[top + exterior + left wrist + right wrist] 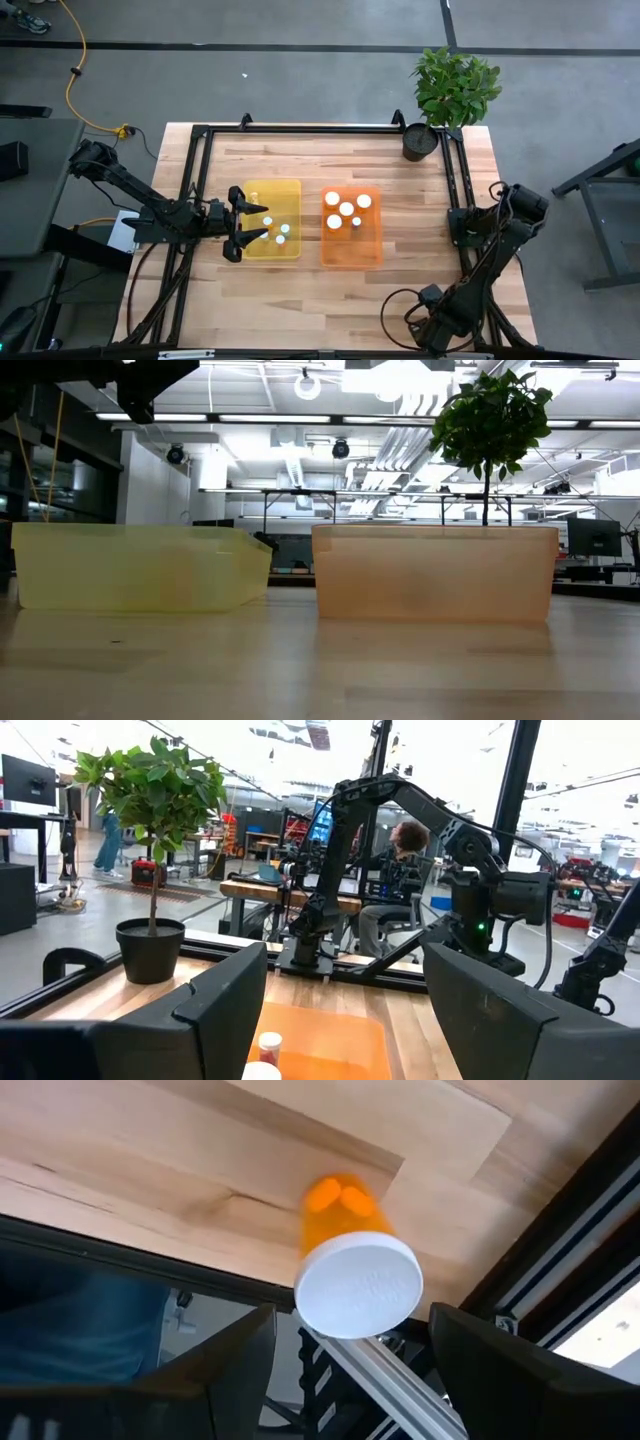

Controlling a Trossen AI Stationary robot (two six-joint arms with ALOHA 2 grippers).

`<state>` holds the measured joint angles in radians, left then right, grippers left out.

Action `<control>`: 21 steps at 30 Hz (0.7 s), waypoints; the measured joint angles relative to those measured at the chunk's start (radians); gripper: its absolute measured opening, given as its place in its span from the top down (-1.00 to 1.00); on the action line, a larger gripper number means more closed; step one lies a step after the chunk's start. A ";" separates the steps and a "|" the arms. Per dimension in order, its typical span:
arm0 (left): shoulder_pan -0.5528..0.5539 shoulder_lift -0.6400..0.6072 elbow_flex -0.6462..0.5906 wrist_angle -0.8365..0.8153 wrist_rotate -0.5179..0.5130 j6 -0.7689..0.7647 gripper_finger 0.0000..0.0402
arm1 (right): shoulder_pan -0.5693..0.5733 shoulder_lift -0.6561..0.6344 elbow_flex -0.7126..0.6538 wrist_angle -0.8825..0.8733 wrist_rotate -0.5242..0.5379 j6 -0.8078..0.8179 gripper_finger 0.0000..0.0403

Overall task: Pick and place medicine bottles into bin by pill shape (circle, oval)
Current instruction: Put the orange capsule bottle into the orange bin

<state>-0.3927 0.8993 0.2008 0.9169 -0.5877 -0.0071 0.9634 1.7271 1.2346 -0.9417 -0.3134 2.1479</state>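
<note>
Right gripper (345,1355) at table's front edge, fingers open above amber medicine bottle (355,1270). Grip it, then carry it level to orange bin (351,228). Left gripper (250,222) hangs over yellow bin (272,221), fingers apart.

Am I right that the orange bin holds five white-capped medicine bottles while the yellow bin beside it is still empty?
Not quite. The orange bin does hold five white-capped medicine bottles, but the yellow bin is not empty: the high view shows several small bottles in it.
</note>
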 joint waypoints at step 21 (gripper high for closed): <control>0.000 0.000 0.000 0.000 0.009 0.000 -0.28 | 0.000 0.013 0.000 -0.040 0.027 -0.010 -0.27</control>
<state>-0.3925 0.8989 0.2008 0.9169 -0.5789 -0.0071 0.9630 1.7397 1.2346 -0.9816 -0.2862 2.1376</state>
